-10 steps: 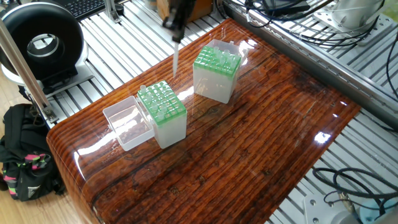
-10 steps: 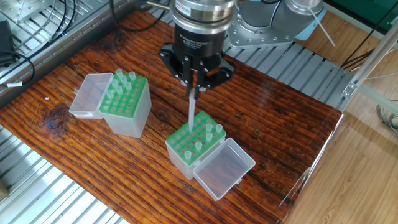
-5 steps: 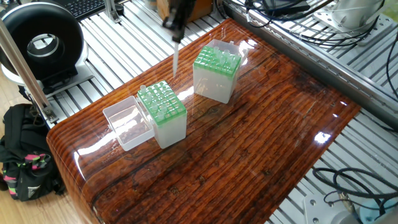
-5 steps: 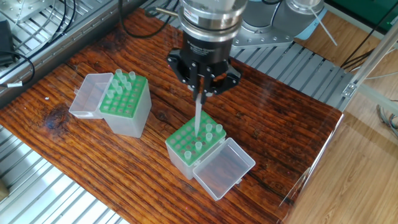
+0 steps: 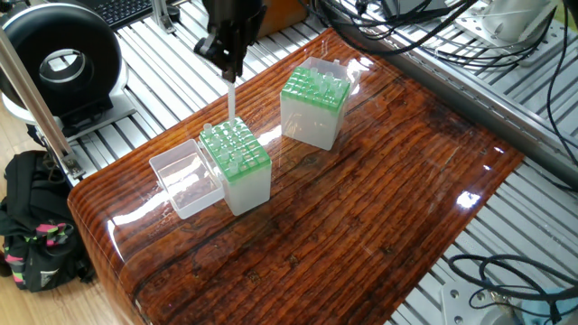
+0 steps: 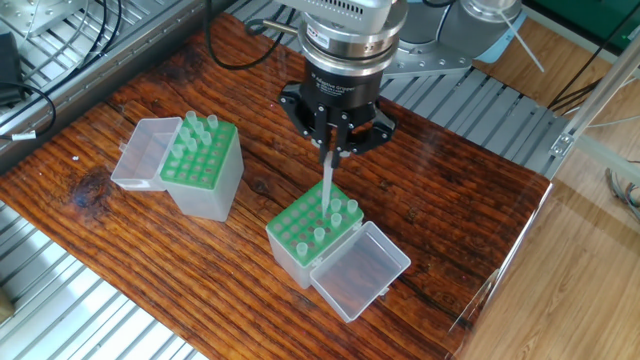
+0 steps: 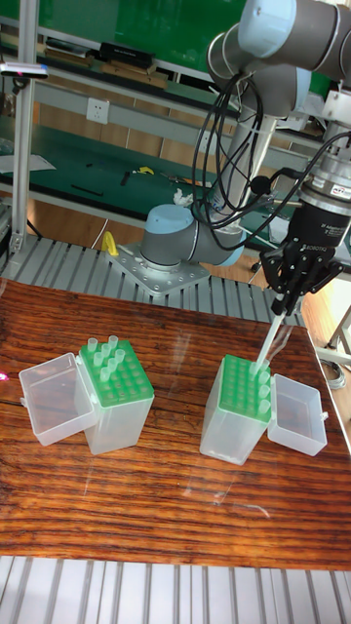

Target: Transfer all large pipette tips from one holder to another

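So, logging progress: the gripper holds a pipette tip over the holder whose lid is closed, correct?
Not quite: in the other fixed view the gripper holds the pipette tip over a holder whose clear lid lies open beside it.

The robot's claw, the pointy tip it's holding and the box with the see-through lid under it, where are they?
gripper (image 6: 331, 146), other fixed view, between fingertips.
held pipette tip (image 6: 327, 185), other fixed view, mid-shaft.
holder under the gripper (image 7: 232, 426), tall fixed view, front wall.

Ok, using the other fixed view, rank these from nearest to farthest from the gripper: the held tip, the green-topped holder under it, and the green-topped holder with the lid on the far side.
1. Translucent whitish pipette tip, pinched in the gripper.
2. Green-topped holder, directly below.
3. Second green-topped holder, off toward the picture's left.
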{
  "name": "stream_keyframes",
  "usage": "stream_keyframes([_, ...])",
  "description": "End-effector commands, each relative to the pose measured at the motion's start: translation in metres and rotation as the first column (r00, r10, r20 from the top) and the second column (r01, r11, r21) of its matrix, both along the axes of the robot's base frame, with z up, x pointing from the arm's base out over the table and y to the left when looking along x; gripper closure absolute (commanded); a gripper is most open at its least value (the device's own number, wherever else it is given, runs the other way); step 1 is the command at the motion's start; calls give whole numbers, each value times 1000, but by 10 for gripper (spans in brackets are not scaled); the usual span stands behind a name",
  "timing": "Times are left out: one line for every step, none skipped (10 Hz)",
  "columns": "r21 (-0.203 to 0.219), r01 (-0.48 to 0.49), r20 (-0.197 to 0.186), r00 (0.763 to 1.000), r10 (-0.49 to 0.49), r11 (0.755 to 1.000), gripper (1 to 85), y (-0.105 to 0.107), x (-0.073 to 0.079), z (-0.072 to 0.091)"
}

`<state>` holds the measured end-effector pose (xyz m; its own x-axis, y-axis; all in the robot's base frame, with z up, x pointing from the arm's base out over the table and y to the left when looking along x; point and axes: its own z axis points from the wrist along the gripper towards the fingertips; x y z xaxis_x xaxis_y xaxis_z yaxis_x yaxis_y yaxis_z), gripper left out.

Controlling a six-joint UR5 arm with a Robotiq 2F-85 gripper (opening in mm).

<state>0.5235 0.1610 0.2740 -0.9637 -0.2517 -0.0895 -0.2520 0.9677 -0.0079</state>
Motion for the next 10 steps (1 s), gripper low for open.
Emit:
stream_keyframes([-3,-5,11,1000,5,1000,847,-1,3,0])
stream_keyframes([4,-5,15,1000,5,1000,847,0,3,1])
stream_keyframes([7,-3,19,1000,3,1000,847,1,4,1])
stream_keyframes([8,-2,21,1000,2,1000,847,2,4,1])
stream_keyframes([15,-2,27,1000,1,1000,847,3,6,2])
stream_keyframes([16,-2,33,999,1,1000,847,4,7,3])
stream_keyframes([16,-5,39,999,4,1000,847,4,9,4])
stream_keyframes([20,-8,45,999,7,1000,847,4,11,5])
stream_keyframes([26,-9,49,999,8,1000,847,5,12,6])
stream_keyframes([27,-9,50,999,8,1000,847,6,13,6])
